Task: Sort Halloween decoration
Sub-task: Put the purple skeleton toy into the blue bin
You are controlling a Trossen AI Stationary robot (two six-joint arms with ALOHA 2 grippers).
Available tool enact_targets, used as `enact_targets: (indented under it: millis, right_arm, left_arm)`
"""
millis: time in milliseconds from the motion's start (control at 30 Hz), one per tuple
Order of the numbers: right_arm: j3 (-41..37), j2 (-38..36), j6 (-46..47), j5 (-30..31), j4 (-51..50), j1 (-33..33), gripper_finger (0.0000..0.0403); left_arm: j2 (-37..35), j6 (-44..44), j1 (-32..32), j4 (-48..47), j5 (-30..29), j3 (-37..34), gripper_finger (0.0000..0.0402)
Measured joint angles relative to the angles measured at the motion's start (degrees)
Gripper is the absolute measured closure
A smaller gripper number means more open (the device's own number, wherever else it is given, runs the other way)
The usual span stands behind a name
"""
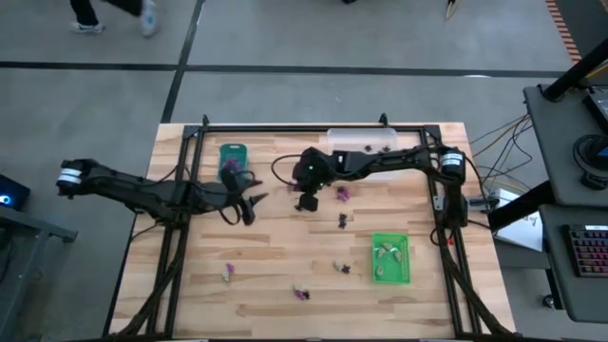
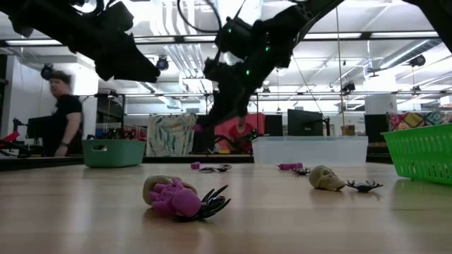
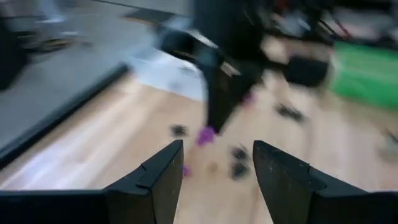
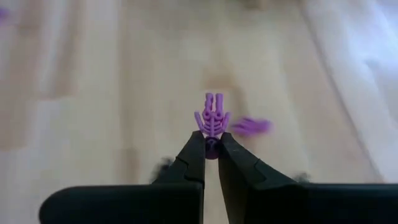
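Up close, the right gripper (image 4: 211, 146) has its two dark, wedge-shaped fingers pinched tight on a small purple skeleton (image 4: 212, 121), a ribbed plastic figure that sticks out past the fingertips. It hangs above the pale wooden table (image 1: 285, 275), toward the far edge and just in front of the clear tray (image 1: 366, 141), a smooth box with see-through walls. Another purple trinket (image 4: 251, 126) lies blurred on the planks below.

Over near the table's left side, the left gripper (image 3: 217, 168) hovers with its blunt, matte black fingers spread apart and nothing between them, just beside the teal tray (image 1: 233, 156).

Scattered on the grain toward the near edge lie more trinkets: a lumpy purple piece (image 2: 175, 198) pressed against a spiky black spider (image 2: 210, 203), and a smooth cream skull (image 2: 325, 178). By the right edge sits the bright green tray (image 1: 390, 258), with slotted basket-like walls and pale pieces inside.
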Motion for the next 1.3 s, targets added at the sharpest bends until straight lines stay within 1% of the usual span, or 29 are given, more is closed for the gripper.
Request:
enact_targets:
  millis: [67,100,267,333,433,633,800,1000,1200,1300]
  right_arm:
    - [0.00,-0.96,0.03,-4.49,0.02,0.08,0.0390]
    - [0.00,-1.33,0.25,-6.70,0.16,0.23,0.0390]
    - [0.00,-2.04,4.81,-17.45,1.92,0.58,0.0390]
    - [0.00,-2.02,6.52,-20.49,1.88,0.60,0.0390]
    - [0.00,-2.02,8.77,-23.65,2.65,0.58,0.0390]
    - [0.00,-1.99,12.76,-25.61,5.30,0.58,0.0390]
    - [0.00,-1.99,12.83,-25.60,4.83,0.58,0.0390]
    - [0.00,-1.97,12.64,-25.60,4.84,0.55,0.0390]
    - [0.00,-1.97,12.68,-25.62,4.81,0.58,0.0390]
    - [0.00,-1.97,13.70,-25.60,4.85,0.55,0.0385]
  left_arm:
    - [2.04,3.62,-0.08,0.65,3.76,-0.29,0.0224]
    - [3.22,5.40,-0.14,1.11,4.16,-0.30,0.0224]
    - [9.86,15.08,-0.60,6.59,4.05,-0.21,0.0224]
    - [12.25,18.98,-1.16,10.54,4.09,-0.15,0.0224]
    - [15.31,22.53,-2.08,12.70,4.07,0.65,0.0224]
    - [20.10,25.27,-3.83,14.29,3.88,3.38,0.0227]
    - [21.25,25.32,-4.45,13.96,3.51,5.15,0.0251]
    - [20.52,24.35,-4.69,13.29,1.50,5.08,0.0304]
    - [20.49,23.34,-4.78,13.09,0.85,5.08,0.0385]
    - [20.43,23.31,-4.78,13.11,0.77,5.04,0.0393]
